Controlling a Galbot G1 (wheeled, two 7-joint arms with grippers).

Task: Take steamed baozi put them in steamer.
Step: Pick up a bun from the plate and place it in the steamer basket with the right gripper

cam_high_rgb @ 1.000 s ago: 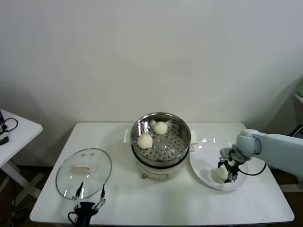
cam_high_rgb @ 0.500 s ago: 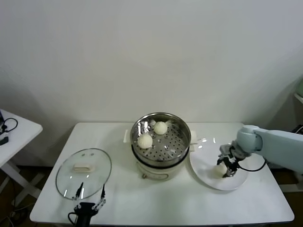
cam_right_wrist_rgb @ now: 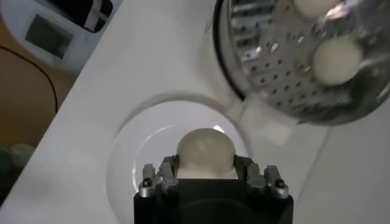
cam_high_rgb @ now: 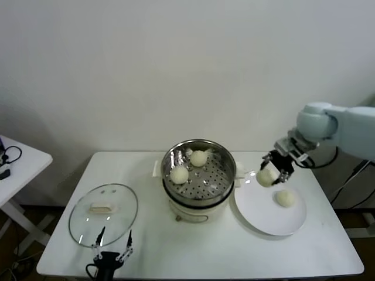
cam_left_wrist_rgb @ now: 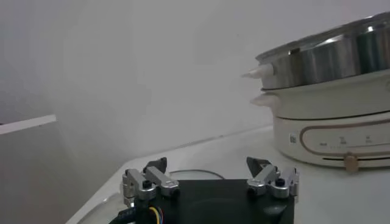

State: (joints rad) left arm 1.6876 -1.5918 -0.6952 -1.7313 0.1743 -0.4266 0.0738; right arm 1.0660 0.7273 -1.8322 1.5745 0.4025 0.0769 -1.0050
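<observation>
My right gripper is shut on a cream-white baozi and holds it in the air above the white plate, just right of the steamer. The right wrist view shows that baozi between the fingers, with the plate below. Two baozi lie on the steamer's perforated floor. Another baozi lies on the plate. My left gripper is open and empty at the table's front edge, near the glass lid.
A round glass lid lies flat on the table's left part. The steamer sits on a cream-white pot base. A second white table stands at far left.
My right gripper has lifted a baozi off the plate and carried it up and toward the steamer. The baozi left on the plate now shows. The left arm has stayed put.
</observation>
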